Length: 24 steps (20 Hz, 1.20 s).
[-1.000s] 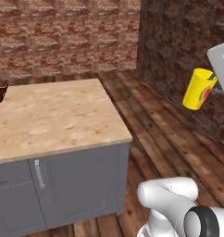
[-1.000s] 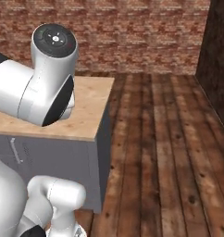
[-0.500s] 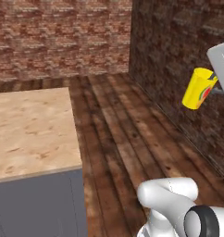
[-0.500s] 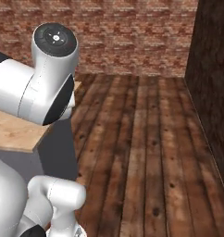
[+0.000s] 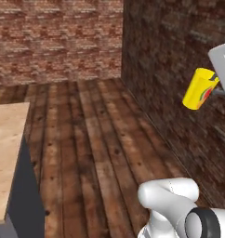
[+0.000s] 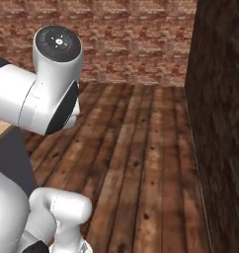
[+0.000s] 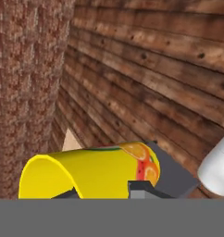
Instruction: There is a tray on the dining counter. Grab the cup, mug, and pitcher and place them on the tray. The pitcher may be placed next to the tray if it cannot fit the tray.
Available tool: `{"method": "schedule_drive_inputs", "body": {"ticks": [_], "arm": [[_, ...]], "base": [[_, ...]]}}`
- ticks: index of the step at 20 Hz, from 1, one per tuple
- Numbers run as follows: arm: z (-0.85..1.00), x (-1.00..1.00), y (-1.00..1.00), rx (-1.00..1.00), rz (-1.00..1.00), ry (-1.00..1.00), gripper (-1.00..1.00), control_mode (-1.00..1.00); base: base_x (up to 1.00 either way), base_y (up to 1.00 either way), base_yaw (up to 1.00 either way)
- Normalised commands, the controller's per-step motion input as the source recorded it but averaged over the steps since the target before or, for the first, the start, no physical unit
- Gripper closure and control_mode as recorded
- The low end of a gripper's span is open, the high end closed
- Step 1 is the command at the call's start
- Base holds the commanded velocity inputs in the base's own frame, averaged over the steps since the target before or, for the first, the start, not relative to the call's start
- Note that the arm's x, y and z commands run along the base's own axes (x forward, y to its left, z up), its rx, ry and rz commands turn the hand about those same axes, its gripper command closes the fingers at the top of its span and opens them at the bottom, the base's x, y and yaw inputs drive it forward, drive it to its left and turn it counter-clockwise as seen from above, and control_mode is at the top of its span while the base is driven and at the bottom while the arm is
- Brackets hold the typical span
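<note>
1. In the hand view the fingers (image 7: 144,187) are narrow, clamped on the cup (image 7: 90,173), whose wall lies between them.
2. The gripper (image 5: 216,83) shows at the right edge of the left base view, high above the floor, with the cup (image 5: 199,88) held at its left side.
3. The cup is tilted, its open mouth up and toward the gripper, its base down and to the left; the fruit picture faces the camera.
4. It hangs in the air beside the dark brick wall (image 5: 179,69) on the right, touching nothing but the gripper.
5. Below it lies the plank floor (image 5: 95,139), which runs to the far red brick wall (image 5: 54,42).
6. A corner of the counter (image 5: 5,153), tan on top with a grey side, shows at near left, well apart from the cup.
</note>
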Motion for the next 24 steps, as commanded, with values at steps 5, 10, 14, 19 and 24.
{"method": "schedule_drive_inputs", "body": {"ticks": [5, 10, 14, 19, 24], "arm": [[0.0, 0.0, 0.0, 0.0, 0.0, 0.0, 1.0, 1.0], [0.0, 0.0, 0.0, 0.0, 0.0, 0.0, 1.0, 1.0], [0.0, 0.0, 0.0, 0.0, 0.0, 0.0, 1.0, 1.0], [0.0, 0.0, 0.0, 0.0, 0.0, 0.0, 1.0, 1.0], [0.0, 0.0, 0.0, 0.0, 0.0, 0.0, 1.0, 1.0]], "base": [[1.0, -0.73, 0.01], [1.0, -0.21, 0.05], [1.0, -0.1, 0.07], [1.0, 0.0, 0.07], [1.0, -0.12, 0.08]]}}
